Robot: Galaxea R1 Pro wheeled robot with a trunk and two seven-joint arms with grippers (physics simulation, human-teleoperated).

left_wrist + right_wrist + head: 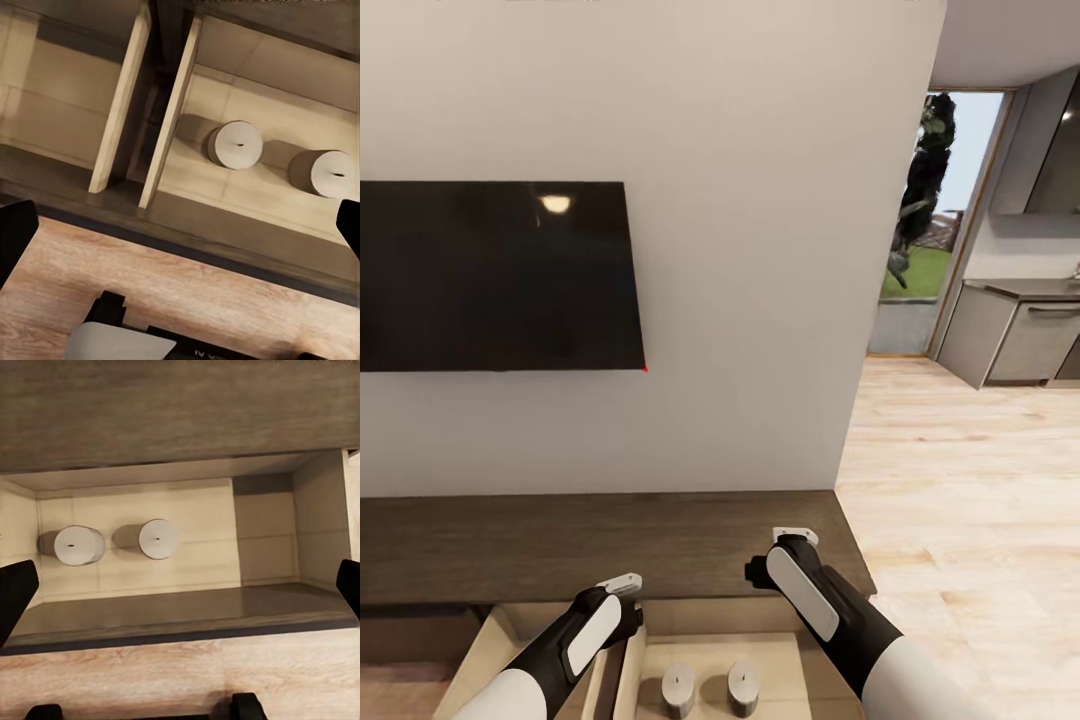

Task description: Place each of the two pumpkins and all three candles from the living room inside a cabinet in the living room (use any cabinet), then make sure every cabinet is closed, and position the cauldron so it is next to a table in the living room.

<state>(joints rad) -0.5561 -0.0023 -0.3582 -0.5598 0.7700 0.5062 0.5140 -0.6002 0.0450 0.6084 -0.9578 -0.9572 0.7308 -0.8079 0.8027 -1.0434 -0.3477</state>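
Two candles (710, 688) stand upright side by side, apart, in an open drawer (270, 547) of the cabinet (610, 545), toward one side wall of its pale floor. The left claw (180, 225) and right claw (180, 592) hover above the drawers, each with fingers spread wide and holding nothing. A dark screen (495, 275) hangs on the wall above.

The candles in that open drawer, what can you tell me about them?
Two candles stand upright side by side, apart, on the pale wood floor of an open drawer in the dark brown cabinet. Each is a short, stubby beige-grey cylinder with a flat top and a small dark wick mark. Nothing grips them.
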